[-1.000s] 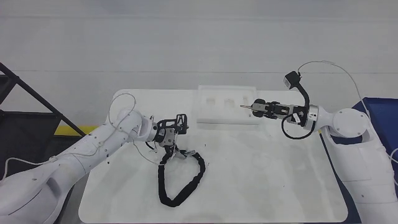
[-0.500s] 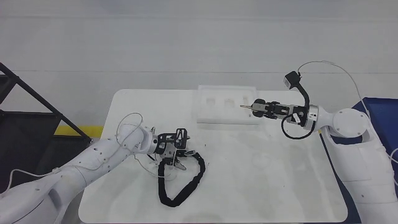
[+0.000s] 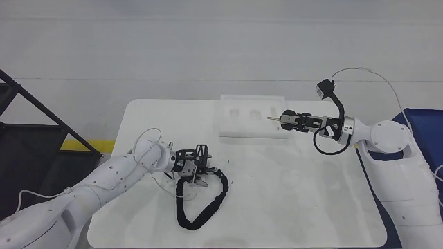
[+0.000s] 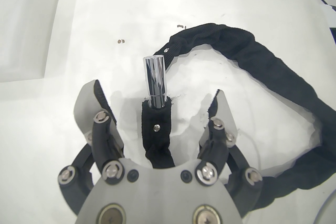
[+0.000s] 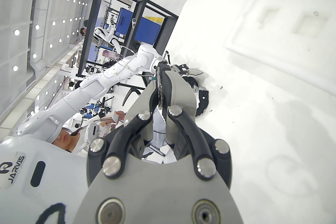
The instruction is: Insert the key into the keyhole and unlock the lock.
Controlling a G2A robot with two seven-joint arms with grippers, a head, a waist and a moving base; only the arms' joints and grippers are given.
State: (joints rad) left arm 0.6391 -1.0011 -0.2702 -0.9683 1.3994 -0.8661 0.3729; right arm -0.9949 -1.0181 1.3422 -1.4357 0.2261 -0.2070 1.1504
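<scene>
A chain lock in a black fabric sleeve (image 3: pixel 220 195) lies in a loop on the white table (image 3: pixel 291 194). Its chrome lock cylinder (image 4: pixel 155 78) sticks out of one sleeve end (image 4: pixel 156 128). My left gripper (image 4: pixel 155 93) is open, with one finger on each side of that end and not touching it; in the top view the left gripper (image 3: pixel 199 169) is over the loop's far end. Above the table's back right, my right gripper (image 3: pixel 285 120) is shut on the key (image 3: pixel 274 118), whose thin tip points left over the foam tray. The right gripper (image 5: pixel 160 88) has its pads pressed together.
A white foam tray (image 3: pixel 252 128) with square recesses sits at the table's back middle, also seen in the right wrist view (image 5: pixel 278 51). A black frame (image 3: pixel 31 107) stands off the table's left side. A thin white cable (image 3: pixel 156 173) lies by the left gripper.
My left arm has moved toward the table's near side and come down, so its open fingers now straddle the lock's cylinder end. The right arm and key have not moved.
</scene>
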